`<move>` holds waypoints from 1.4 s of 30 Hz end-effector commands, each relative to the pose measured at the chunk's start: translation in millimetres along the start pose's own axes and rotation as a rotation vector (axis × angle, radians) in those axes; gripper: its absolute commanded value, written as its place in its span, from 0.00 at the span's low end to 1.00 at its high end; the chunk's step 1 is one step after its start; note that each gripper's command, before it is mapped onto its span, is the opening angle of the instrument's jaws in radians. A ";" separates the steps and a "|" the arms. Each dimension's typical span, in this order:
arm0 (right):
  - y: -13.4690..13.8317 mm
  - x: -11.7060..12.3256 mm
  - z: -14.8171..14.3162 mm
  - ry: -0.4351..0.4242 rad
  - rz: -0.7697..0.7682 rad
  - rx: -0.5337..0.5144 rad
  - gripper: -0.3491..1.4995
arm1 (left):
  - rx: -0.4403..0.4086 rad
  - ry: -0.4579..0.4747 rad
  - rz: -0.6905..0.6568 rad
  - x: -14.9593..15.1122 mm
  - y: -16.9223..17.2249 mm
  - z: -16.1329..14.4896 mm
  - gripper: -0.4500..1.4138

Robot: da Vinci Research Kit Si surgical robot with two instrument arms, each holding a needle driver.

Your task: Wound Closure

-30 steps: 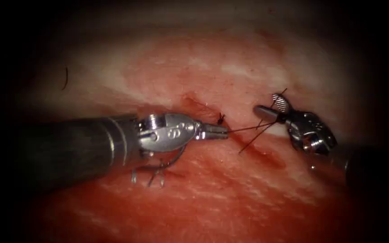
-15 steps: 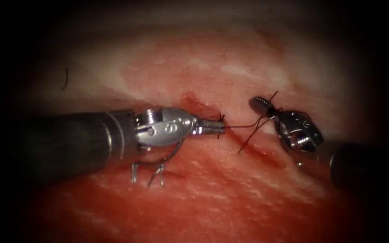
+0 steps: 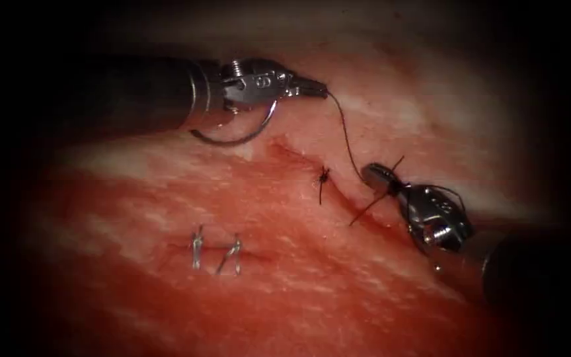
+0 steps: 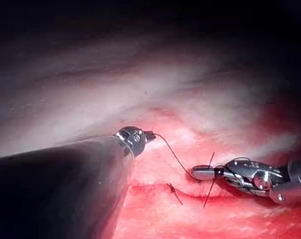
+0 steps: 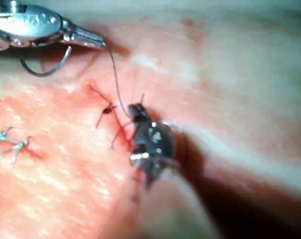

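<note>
1. Since the earlier frames the left arm's slim silver needle driver (image 3: 312, 86) has risen from beside the knot to the upper left, drawing the thin dark thread (image 3: 345, 135) up with it; the right tool has barely shifted.
2. On the far left side of the cut, two pale blue tied stitches sit in the wet pink-red tissue (image 3: 312, 277).
3. The left tool's fingers are clamped on the thread's end. A curved steel needle (image 3: 236, 135) hangs under its wrist, free of the tissue; what holds it I cannot tell.
4. A small dark knot (image 3: 323, 175) sits on the narrow red cut (image 3: 371, 218).
5. The thread runs down to the right arm's silver needle driver (image 3: 378, 177), its fingers closed on the thread, short dark thread tails (image 3: 368, 211) crossing them.
</note>
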 end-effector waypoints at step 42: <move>-5.9 -4.3 -4.6 -0.014 -0.054 0.053 0.00 | 0.252 0.338 -0.149 5.9 -29.7 11.4 0.00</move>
